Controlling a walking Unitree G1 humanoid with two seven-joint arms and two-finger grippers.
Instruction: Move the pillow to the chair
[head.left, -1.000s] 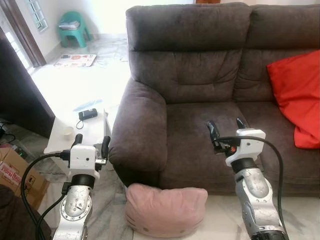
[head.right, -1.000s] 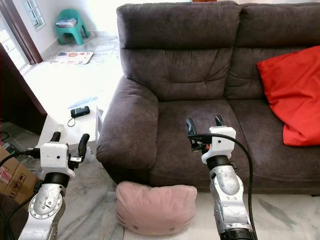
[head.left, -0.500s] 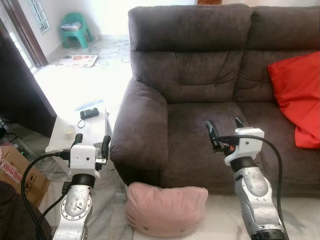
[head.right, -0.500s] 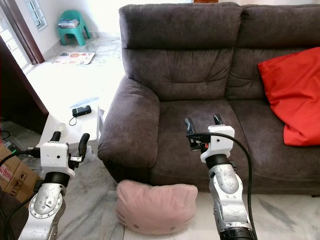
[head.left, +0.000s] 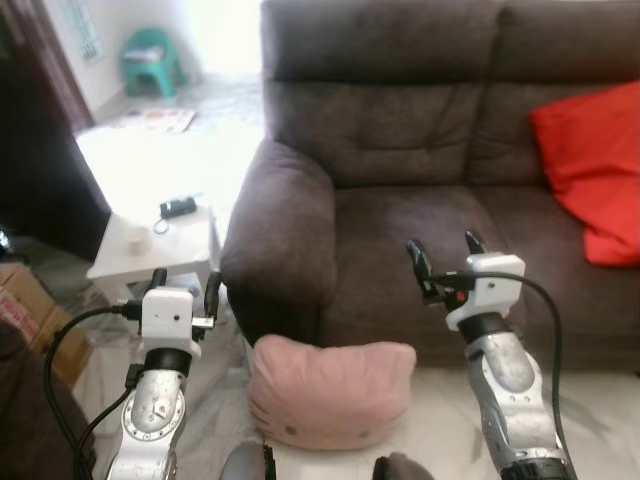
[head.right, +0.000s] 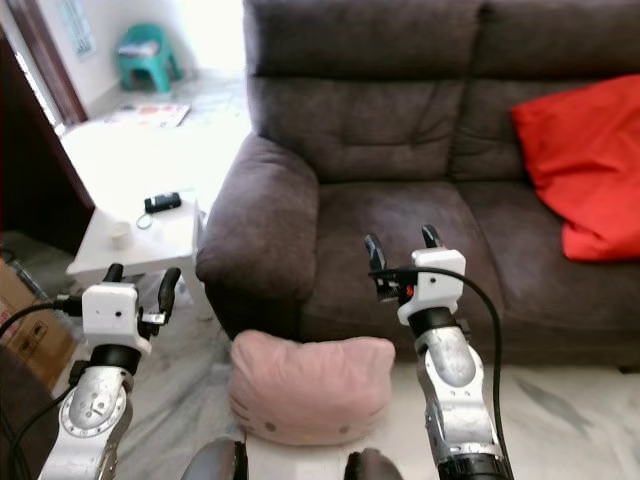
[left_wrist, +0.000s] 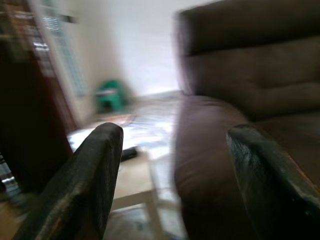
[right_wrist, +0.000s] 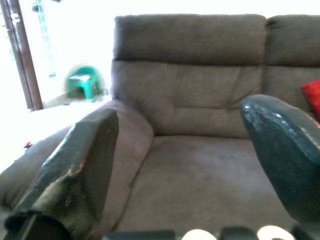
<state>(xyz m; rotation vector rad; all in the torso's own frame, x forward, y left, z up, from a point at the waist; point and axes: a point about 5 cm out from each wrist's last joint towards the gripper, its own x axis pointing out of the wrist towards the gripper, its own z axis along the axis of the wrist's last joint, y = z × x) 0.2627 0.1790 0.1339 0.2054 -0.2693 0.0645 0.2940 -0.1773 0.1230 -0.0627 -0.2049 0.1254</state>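
A pink pillow (head.left: 330, 390) with a cat face lies on the marble floor against the front of the dark grey sofa (head.left: 400, 150). My left gripper (head.left: 183, 290) is held up to the pillow's left, open and holding nothing. My right gripper (head.left: 443, 255) is raised above the sofa seat, to the right of and above the pillow, open and holding nothing. A small green plastic chair (head.left: 150, 62) stands far back at the left. In the right wrist view the sofa seat (right_wrist: 200, 170) shows between the open fingers (right_wrist: 85, 160).
A red cushion (head.left: 590, 170) leans on the sofa's right side. A low white table (head.left: 160, 245) with a black device and a small cup stands left of the sofa arm. A cardboard box (head.left: 35, 320) and dark furniture (head.left: 40, 170) sit at far left. My feet (head.right: 290, 465) show at the lower edge.
The camera has tilted down and come closer, with some blur: the pillow sits higher in view and my feet appear. Both grippers keep their raised, open pose.
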